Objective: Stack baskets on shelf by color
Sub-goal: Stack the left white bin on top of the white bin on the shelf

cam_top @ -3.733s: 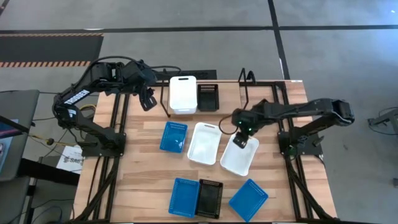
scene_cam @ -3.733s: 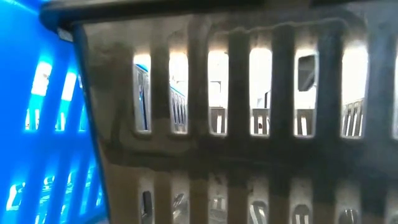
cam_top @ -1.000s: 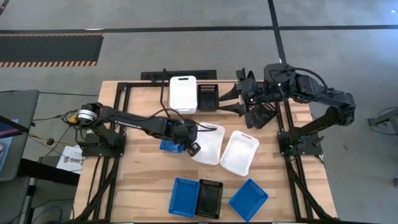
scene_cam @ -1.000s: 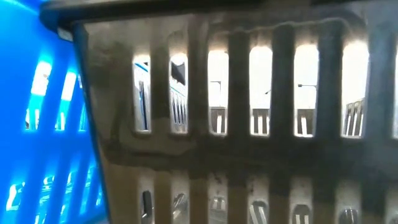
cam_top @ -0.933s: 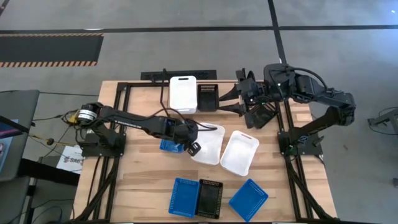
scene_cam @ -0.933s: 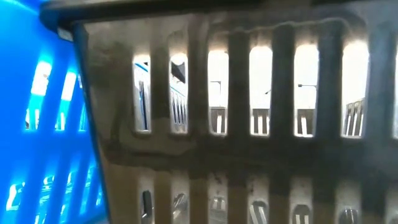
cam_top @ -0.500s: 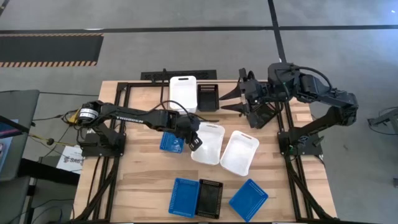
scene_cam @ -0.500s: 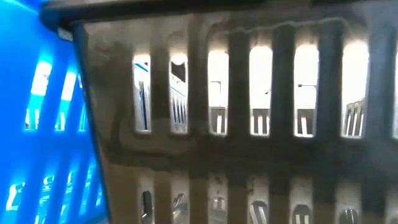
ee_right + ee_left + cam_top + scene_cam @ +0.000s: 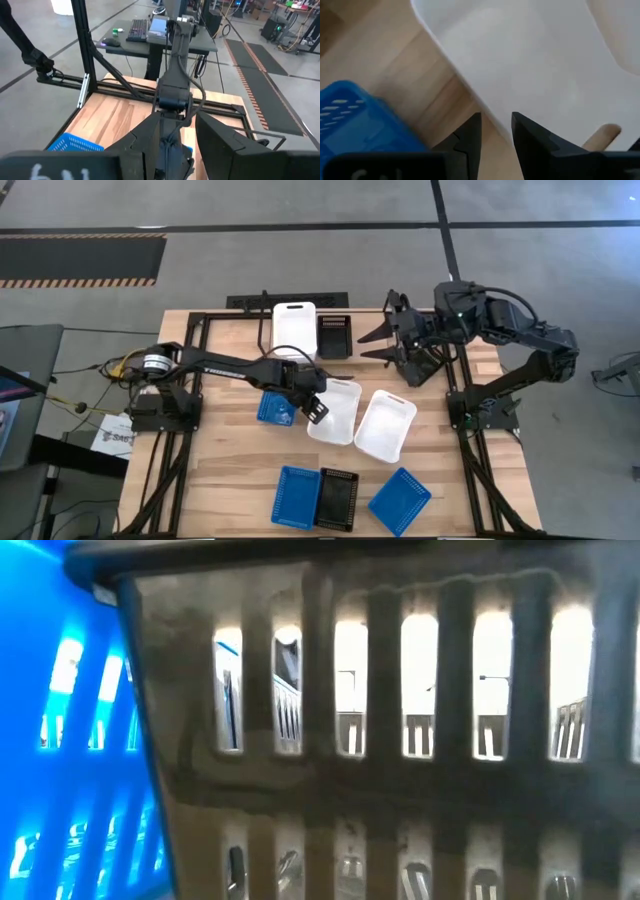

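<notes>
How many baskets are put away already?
Done: one white basket and one black basket sit on the shelf. In hand: the left claw is open at a second white basket's rim; the right claw waits, open, by the shelf. Left: a third white basket, three blue baskets and another black basket on the table.

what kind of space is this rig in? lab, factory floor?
Likely a robotics lab or workshop. The wooden table stands on a concrete floor with hazard-striped matting; the right wrist view shows a desk with a keyboard and, farther off, benches with cables.
</notes>
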Available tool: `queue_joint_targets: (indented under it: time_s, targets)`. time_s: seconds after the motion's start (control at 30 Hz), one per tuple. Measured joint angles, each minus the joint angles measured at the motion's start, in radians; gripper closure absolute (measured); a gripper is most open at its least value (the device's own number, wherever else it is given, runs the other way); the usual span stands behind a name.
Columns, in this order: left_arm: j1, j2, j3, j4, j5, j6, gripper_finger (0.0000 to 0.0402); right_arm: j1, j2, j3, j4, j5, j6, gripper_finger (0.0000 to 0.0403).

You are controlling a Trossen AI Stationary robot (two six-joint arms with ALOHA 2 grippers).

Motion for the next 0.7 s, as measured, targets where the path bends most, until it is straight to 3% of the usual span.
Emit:
queue_joint_targets:
  time_s: [0.4,0.6,0.7]
  targets:
    - [-0.005,0.031,0.0,0.007,-0.015,-0.027,0.0311,0.0,-0.001,0.0,-0.04,0.0,-0.001,0.0259]
    - [-0.016,0.031,0.033,0.003,-0.037,0.042,0.0388,0.0,0.0,0.0,-0.049,0.0,-0.003,0.0258]
    - [-0.028,0.031,0.073,-0.001,-0.064,0.081,0.0398,0.0,-0.001,0.0,-0.057,0.0,-0.003,0.026]
